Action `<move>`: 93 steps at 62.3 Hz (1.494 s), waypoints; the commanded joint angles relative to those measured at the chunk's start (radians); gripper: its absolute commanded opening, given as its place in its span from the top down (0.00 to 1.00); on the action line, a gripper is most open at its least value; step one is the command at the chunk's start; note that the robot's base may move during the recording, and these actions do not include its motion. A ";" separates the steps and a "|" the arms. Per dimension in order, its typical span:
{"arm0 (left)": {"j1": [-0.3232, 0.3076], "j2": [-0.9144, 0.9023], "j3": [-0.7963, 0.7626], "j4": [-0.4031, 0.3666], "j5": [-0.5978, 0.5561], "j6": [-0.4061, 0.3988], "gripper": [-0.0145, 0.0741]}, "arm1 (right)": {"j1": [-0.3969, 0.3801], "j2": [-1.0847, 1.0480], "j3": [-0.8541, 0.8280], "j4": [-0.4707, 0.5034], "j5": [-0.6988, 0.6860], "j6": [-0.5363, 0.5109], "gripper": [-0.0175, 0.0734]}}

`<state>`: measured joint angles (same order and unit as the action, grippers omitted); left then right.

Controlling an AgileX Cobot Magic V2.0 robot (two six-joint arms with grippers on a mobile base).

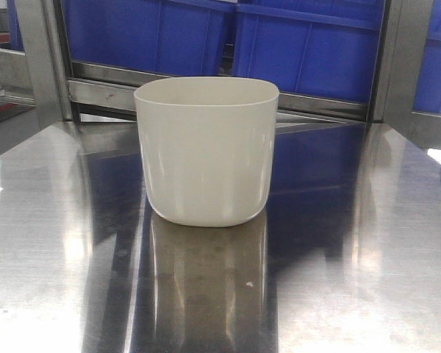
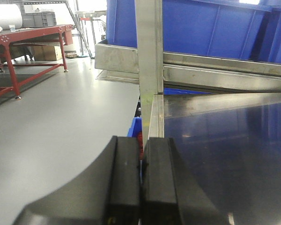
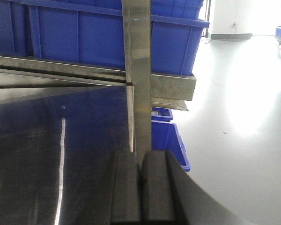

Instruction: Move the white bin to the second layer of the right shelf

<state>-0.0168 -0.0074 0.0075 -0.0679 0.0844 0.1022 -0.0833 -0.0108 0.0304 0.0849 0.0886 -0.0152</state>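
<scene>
So the bin [image 1: 206, 151] is sitting upright, mouth up, dead centre of the steel top [image 1: 367, 243] in the front view. There are blue crates [image 1: 301, 44] behind it at 12 o'clock and nothing's touching it. Both pincers look pressed together with nothing in them. The left gripper [image 2: 142, 157] is out by the left post [image 2: 149, 51] at the top's edge, and the right gripper [image 3: 140, 161] is by the right post [image 3: 138, 70]. My take is you're at the reach-in step, so spread the jaws wide before you come in. Those walls are glossy and taper toward the base, so I'd expect a low pinch to slip. Go for the rim, or squeeze it from 3 and 9 o'clock with both arms. Heads up: neither wrist view shows the bin, the front view shows no arm, and you can't see the target shelf layer anywhere, or what's inside the bin.
</scene>
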 commanded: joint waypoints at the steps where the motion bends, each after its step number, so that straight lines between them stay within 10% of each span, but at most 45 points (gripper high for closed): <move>1: -0.004 -0.013 0.037 -0.006 -0.084 -0.003 0.74 | 0.001 -0.020 -0.017 0.000 -0.089 -0.001 0.75; 93: -0.004 -0.013 0.037 -0.006 -0.084 -0.003 0.74 | 0.001 -0.020 -0.160 -0.068 0.103 -0.002 0.75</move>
<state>-0.0168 -0.0074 0.0075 -0.0679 0.0844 0.1022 -0.0833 -0.0108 -0.0581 0.0310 0.2165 -0.0152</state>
